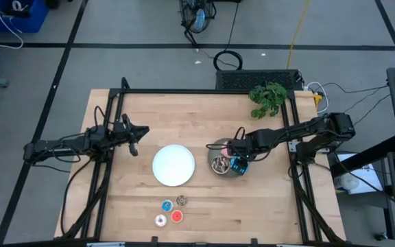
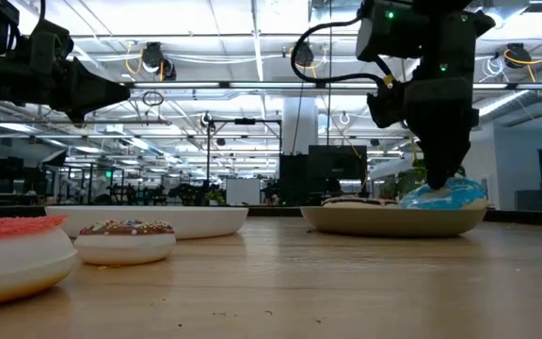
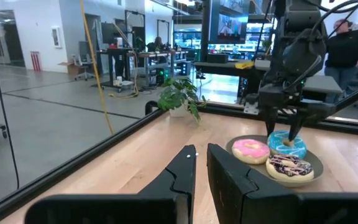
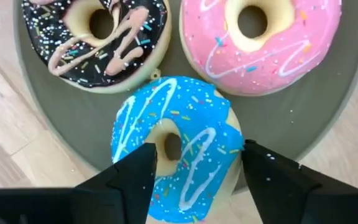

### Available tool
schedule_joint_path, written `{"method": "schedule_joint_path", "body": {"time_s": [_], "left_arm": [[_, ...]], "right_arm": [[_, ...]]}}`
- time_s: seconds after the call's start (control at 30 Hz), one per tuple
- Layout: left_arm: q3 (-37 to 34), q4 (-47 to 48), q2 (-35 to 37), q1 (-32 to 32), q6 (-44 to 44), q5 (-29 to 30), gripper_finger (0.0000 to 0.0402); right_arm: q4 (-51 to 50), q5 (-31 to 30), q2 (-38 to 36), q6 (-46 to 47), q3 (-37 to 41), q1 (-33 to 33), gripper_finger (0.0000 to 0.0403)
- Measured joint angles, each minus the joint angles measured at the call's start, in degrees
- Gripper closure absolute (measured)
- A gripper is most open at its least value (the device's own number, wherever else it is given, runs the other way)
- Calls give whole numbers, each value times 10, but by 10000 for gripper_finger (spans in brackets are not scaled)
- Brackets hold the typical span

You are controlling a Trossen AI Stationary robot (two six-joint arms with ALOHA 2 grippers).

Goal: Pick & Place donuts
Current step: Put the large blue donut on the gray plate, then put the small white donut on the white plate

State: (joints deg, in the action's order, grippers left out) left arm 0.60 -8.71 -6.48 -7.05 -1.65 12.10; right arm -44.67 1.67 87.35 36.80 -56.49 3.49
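Note:
Three larger donuts lie on the grey plate: pink, brown sprinkled and blue sprinkled. The blue one sits at the plate's near-right rim, one edge reaching over it. My right gripper points down over the blue donut, open, with one finger by the donut's hole and the other outside its rim. Four tiny donuts, blue, brown, white and red, lie on the table near the front edge. My left gripper waits shut and level at the table's left. My right gripper comes at the blue donut from above, its fingers astride one side of the ring. One fingertip stands at the hole and the other beyond the outer edge. Whether either finger touches the donut, I cannot tell.
A white plate rests mid-table, left of the grey plate. A small green plant stands at the far right corner. Black frame rails run along the table's far, left and right edges. People stand in the room beyond the table.

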Motion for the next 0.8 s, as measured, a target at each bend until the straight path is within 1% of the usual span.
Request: {"method": "schedule_joint_path", "body": {"time_s": [0.17, 0.33, 0.43, 0.5, 0.57, 0.67, 0.73, 0.8], "left_arm": [[0, 0, 0, 0, 0, 0, 355], [0, 0, 0, 0, 0, 0, 355], [0, 0, 0, 0, 0, 0, 355], [0, 0, 0, 0, -1, 0, 355], [0, 1, 0, 0, -1, 0, 355], [0, 6, 0, 0, -1, 0, 355], [0, 14, 0, 0, -1, 0, 355], [0, 16, 0, 0, -1, 0, 355]], "right_arm": [[-15, 0, 0, 2, -12, 0, 179], [-86, -4, 0, -12, -60, 0, 179], [-149, -33, 0, -24, -100, 1, 183], [-168, -62, -9, -38, -119, 9, 188], [-149, -93, -32, -63, -125, 28, 197], [-73, -144, -92, -99, -114, 67, 224], [-16, -173, -144, -107, -90, 96, 253], [57, -181, -199, -119, -47, 122, 292]]}}
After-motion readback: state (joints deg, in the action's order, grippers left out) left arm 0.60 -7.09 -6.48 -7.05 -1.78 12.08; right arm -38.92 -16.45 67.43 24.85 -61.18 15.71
